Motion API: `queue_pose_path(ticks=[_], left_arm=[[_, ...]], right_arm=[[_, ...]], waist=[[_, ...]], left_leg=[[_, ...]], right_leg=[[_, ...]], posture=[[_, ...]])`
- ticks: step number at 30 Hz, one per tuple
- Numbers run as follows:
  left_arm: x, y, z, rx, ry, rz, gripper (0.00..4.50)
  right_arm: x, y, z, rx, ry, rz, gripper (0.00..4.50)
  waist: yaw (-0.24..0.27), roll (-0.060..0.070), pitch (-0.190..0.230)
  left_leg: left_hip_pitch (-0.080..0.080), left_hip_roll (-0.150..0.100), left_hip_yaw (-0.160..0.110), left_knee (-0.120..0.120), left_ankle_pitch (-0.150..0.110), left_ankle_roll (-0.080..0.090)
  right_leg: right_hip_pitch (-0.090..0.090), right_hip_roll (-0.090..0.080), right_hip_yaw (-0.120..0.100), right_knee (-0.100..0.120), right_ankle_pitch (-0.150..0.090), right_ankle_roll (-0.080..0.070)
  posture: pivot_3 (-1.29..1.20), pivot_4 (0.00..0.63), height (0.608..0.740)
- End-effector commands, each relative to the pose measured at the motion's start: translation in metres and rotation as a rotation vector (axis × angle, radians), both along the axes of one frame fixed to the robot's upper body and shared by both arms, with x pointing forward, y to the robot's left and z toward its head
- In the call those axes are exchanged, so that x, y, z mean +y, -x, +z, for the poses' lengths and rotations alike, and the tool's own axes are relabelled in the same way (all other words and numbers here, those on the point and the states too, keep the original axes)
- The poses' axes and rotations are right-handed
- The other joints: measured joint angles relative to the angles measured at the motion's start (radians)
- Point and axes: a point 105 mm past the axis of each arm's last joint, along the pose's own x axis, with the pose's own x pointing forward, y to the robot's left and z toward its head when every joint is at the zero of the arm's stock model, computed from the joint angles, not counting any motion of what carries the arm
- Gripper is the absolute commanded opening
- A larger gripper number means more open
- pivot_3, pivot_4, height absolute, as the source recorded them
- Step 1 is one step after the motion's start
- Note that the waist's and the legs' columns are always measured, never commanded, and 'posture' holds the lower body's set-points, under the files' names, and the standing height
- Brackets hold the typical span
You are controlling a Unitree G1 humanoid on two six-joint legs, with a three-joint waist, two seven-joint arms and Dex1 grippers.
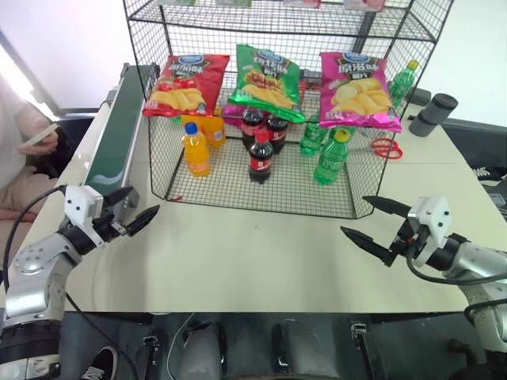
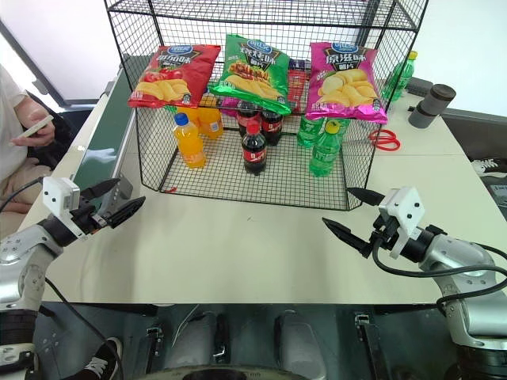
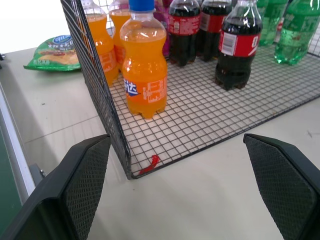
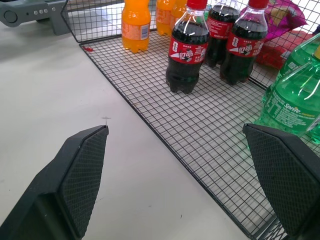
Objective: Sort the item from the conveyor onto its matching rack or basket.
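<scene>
Glossy foil green crisp bag (image 1: pixel 266 82) hangs on the black wire-mesh rack (image 1: pixel 238 190); clear plastic orange soda bottle (image 3: pixel 144 65) shines inside it. The bench (image 1: pixel 253 261) looks smooth, matt cream; the left hand's fingers (image 3: pixel 87 187) have textured black pads.

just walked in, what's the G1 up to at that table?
Nothing is held at the moment. The left gripper and the right gripper hover open over the table, in front of the black wire rack. The rack holds red, green and pink crisp bags on its upper tier, with orange, cola and green bottles below. A green crisp bag lies on the table beside the rack, near the conveyor, so the sort is not yet done. A person sits to the robot's left.
</scene>
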Motion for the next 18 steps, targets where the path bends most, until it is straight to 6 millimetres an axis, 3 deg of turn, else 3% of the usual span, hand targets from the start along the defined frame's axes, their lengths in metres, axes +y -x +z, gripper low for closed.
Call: queue_pose_path(ticks=[1,18], left_arm=[[-0.001,0.0,0.01,-0.045,-0.008,-0.01,4.5],[0.004,-0.005,0.024,-0.138,-0.037,0.034,4.5]], right_arm=[[0.0,-0.002,0.008,-0.04,0.031,0.013,4.49],[-0.004,-0.004,0.002,-0.058,0.07,0.031,4.49]], waist=[[-0.001,0.0,0.0],[0.001,0.0,0.0]], left_leg=[[0.0,0.0,0.0,0.0,0.0,0.0],[0.0,0.0,0.0,0.001,0.0,0.0]], right_leg=[[0.0,0.0,0.0,0.0,0.0,0.0],[0.0,0.0,0.0,0.0,0.0,0.0]], posture=[[0.0,0.15,0.74],[0.0,0.15,0.74]])
